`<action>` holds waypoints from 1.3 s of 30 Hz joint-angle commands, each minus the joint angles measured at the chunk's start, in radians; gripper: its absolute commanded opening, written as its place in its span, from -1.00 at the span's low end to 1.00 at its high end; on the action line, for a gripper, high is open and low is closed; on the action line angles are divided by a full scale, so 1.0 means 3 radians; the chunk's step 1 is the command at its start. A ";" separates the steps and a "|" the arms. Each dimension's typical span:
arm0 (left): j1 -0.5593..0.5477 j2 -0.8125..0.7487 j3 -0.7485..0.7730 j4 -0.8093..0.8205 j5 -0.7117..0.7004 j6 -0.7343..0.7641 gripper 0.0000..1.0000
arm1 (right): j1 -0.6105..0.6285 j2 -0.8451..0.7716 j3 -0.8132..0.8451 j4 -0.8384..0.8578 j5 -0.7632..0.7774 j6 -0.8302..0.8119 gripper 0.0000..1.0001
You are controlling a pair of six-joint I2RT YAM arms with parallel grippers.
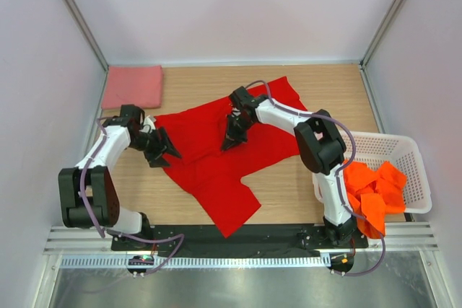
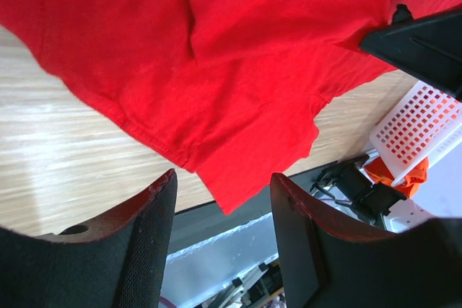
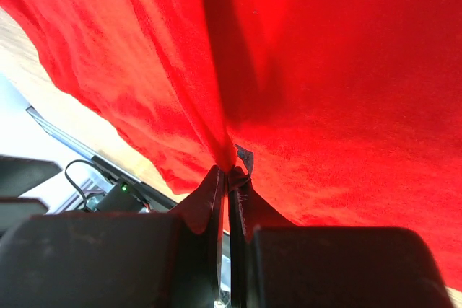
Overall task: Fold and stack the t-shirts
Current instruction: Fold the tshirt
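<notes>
Red t-shirt (image 1: pixel 209 153) lies spread across the desk (image 1: pixel 289 192); the right fingers (image 3: pixel 229 178) pinch its middle closed, likely to lift a fold, while the left fingers (image 1: pixel 164 151) gape empty at its left edge, ready to grip. Pink shirt (image 1: pixel 132 86) sits folded at the far corner

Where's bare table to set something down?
The wooden table is bare in the far strip between the folded salmon-pink t-shirt and the bright red t-shirt; the far right corner beyond the white plastic lattice basket; the near gap between red cloth and that basket. The centre is crowded: red cloth, left gripper, right gripper.
</notes>
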 commanded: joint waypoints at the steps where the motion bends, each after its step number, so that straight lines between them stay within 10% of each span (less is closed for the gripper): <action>1: -0.0050 0.0129 -0.0027 0.0228 0.0219 -0.0031 0.10 | -0.0059 -0.0157 -0.0033 0.0044 -0.0085 -0.0115 -0.82; 13: -0.0372 0.0410 -0.0012 0.0683 0.0071 -0.0266 0.07 | -0.0181 -0.0187 0.0064 -0.0135 -0.0050 -0.0447 -0.25; 39: -0.0464 0.0916 -0.0038 0.1169 -0.0124 -0.0614 -0.03 | -0.0478 -0.0407 -0.0243 0.0003 -0.0300 -0.0514 -0.21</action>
